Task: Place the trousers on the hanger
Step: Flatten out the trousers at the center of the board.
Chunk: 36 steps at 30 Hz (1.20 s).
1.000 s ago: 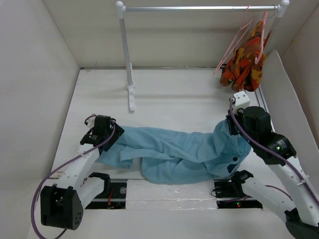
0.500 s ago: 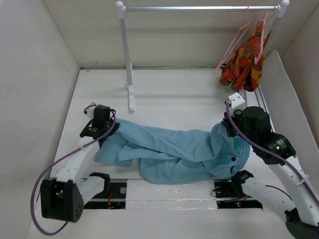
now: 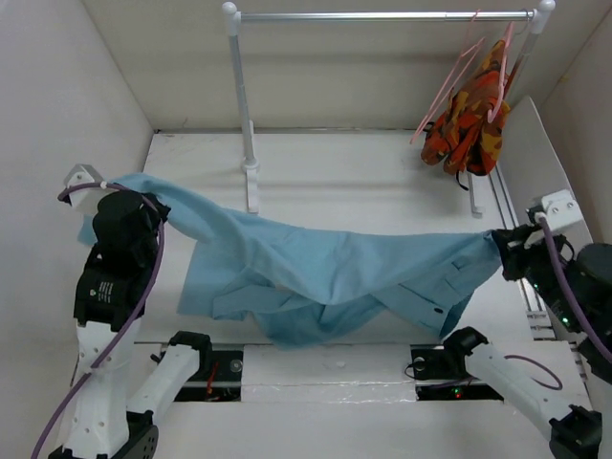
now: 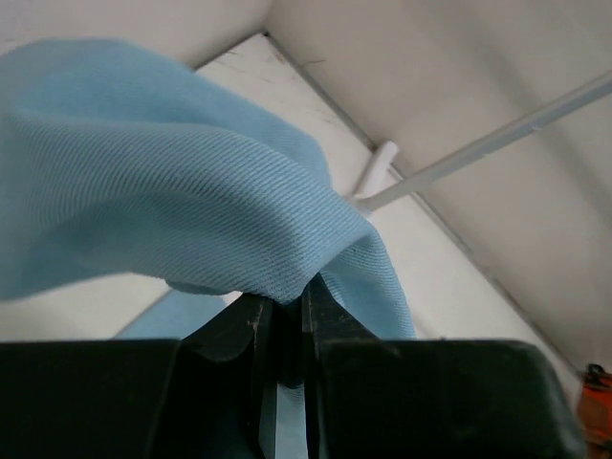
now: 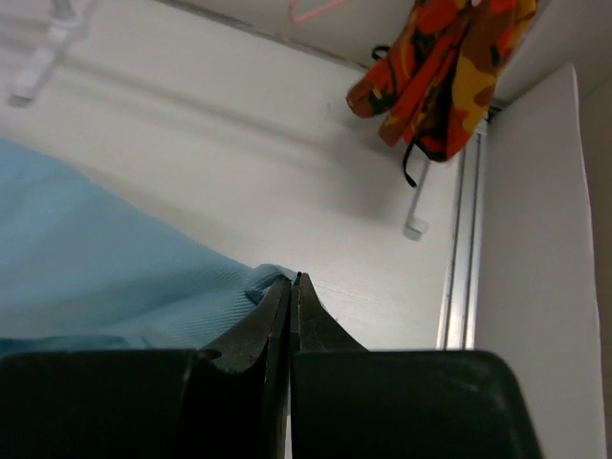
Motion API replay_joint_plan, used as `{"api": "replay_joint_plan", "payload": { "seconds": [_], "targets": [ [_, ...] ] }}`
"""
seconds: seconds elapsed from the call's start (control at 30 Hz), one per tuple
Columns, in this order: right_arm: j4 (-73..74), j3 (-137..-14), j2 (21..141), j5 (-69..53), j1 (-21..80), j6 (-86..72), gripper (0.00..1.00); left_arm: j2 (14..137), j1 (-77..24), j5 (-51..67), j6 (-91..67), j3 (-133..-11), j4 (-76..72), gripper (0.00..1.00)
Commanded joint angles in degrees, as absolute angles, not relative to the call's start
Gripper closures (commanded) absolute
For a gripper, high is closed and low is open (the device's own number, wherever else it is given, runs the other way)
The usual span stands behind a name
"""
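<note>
While the left arm (image 3: 113, 273) stood raised at the left edge of the counter (image 3: 344, 182), its jaws were pressed onto one end of the trousers (image 3: 325, 273), a fold of blue cloth bulging over them. From there the garment stretched across, its middle sagging onto the counter, to the right arm (image 3: 583, 287), whose jaws pinched the opposite corner near the right wall. Spreading the cloth seemed the step in hand. At the right end of the rail (image 3: 382, 15) hung the bare pink hanger (image 3: 448, 84) beside a patterned garment (image 3: 469, 124). Next, I judged, the trousers needed carrying towards it without either pinch slackening.
</note>
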<state>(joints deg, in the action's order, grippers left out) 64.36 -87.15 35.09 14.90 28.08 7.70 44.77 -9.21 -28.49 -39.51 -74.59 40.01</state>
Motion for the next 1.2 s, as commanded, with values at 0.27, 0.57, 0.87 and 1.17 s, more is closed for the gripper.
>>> {"api": "replay_joint_plan", "payload": {
  "seconds": [0.27,0.57,0.87,1.17],
  "targets": [
    [40.28,-68.21,54.83,17.17,9.47,10.11,1.0,67.12,-8.79,-36.48,-28.58,-72.32,33.24,1.0],
    [21.36,-72.59,77.42,8.89,-1.67,0.18,0.37,105.37,-2.29,-23.67,-33.21,-104.99,34.97,0.7],
    [25.83,-59.26,59.98,-5.71,3.15,2.47,0.78,85.36,-5.34,-14.42,-30.67,-72.28,21.28,0.23],
    [32.62,-36.75,44.13,-8.78,4.67,-5.27,0.37,71.9,-31.18,-7.13,-41.56,-47.03,19.61,0.31]
  ]
}}
